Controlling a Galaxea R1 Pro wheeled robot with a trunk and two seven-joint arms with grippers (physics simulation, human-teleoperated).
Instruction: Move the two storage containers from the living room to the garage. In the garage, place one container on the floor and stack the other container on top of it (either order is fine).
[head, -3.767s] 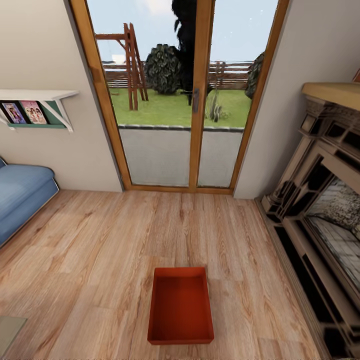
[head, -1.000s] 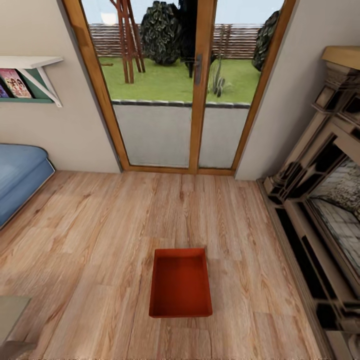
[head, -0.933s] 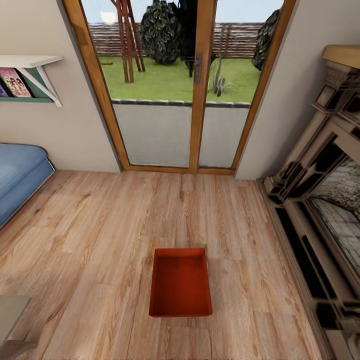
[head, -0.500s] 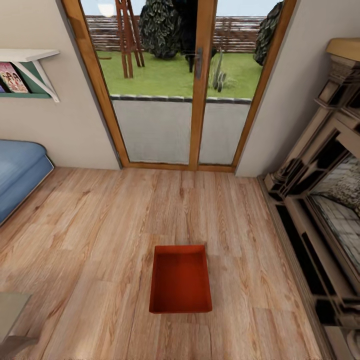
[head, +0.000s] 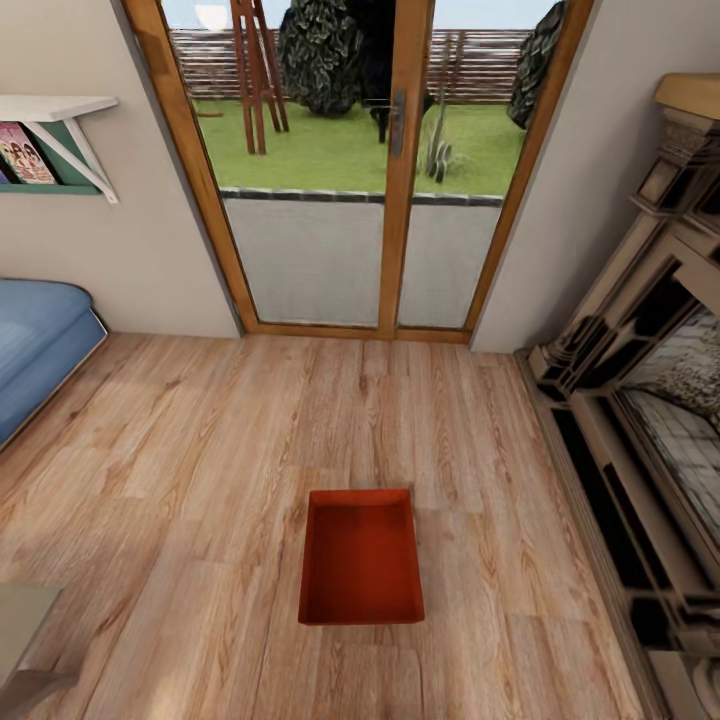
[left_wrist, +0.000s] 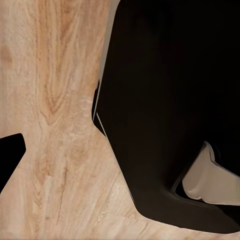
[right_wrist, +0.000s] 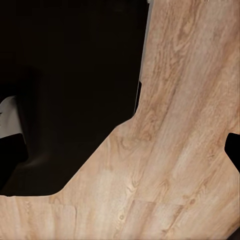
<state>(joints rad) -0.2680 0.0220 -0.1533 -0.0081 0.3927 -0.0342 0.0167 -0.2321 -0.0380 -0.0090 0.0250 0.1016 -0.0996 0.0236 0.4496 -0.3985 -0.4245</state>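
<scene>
On the light wood plank floor (head: 200, 480) of the living room, near the middle of the head view, lies one storage container (head: 361, 557): a red-orange rectangular bin, open at the top, with plain straight walls and nothing inside. Its long sides run from near to far. It stands well apart from the blue sofa (head: 38, 345) at the far left and from the dark fireplace (head: 640, 420) along the right. Beyond it, wood-framed glass doors (head: 370, 170) give onto grass and a fence. A white wall shelf (head: 60, 120) with pictures hangs above the sofa.

Both wrist views look down at the plank floor (no bin there), partly covered by the robot's dark body (left_wrist: 170, 110). A black shape at one edge of the left wrist view may be a fingertip, likewise in the right wrist view; whether either gripper is open or closed cannot be told, nor whether it holds anything.
</scene>
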